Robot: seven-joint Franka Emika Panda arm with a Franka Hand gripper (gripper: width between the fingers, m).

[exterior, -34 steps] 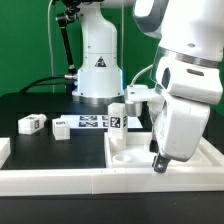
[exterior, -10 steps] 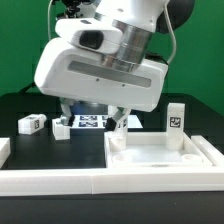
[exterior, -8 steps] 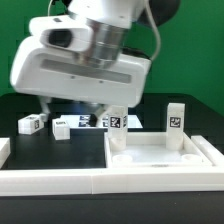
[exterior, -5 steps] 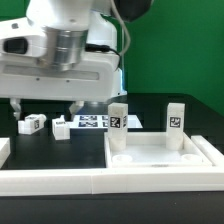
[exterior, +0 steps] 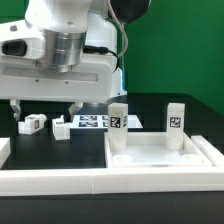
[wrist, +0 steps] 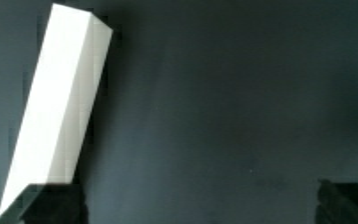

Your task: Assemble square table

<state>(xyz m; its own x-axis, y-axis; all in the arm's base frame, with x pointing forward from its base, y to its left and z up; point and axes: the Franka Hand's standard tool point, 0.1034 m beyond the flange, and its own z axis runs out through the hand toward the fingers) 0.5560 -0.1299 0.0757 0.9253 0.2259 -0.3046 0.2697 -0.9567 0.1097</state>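
The fingers (exterior: 78, 106) stand wide apart and hold nothing. Two loose legs (exterior: 32, 123) lie on the tabletop (exterior: 200, 125), but not below the gap between the fingers. Neither falls inside that span, but a descent could still nudge the wrong one, or a tip could land on a leg and skid it away.

Past the finger on the exterior view's right sits the marker board (exterior: 90, 122). Further that way is the slab (exterior: 160, 158), with two standing legs (exterior: 118, 122) at its far corners. A sweep of the bulky hand could topple them if they are only loosely seated, which I cannot tell.

The other finger is in view at the left of the hand, and the hand hides the tabletop behind it. In the wrist view the fingertips (wrist: 43, 205) are only dark corners. A white bar (wrist: 69, 100) lies near one, leg or rail unclear.
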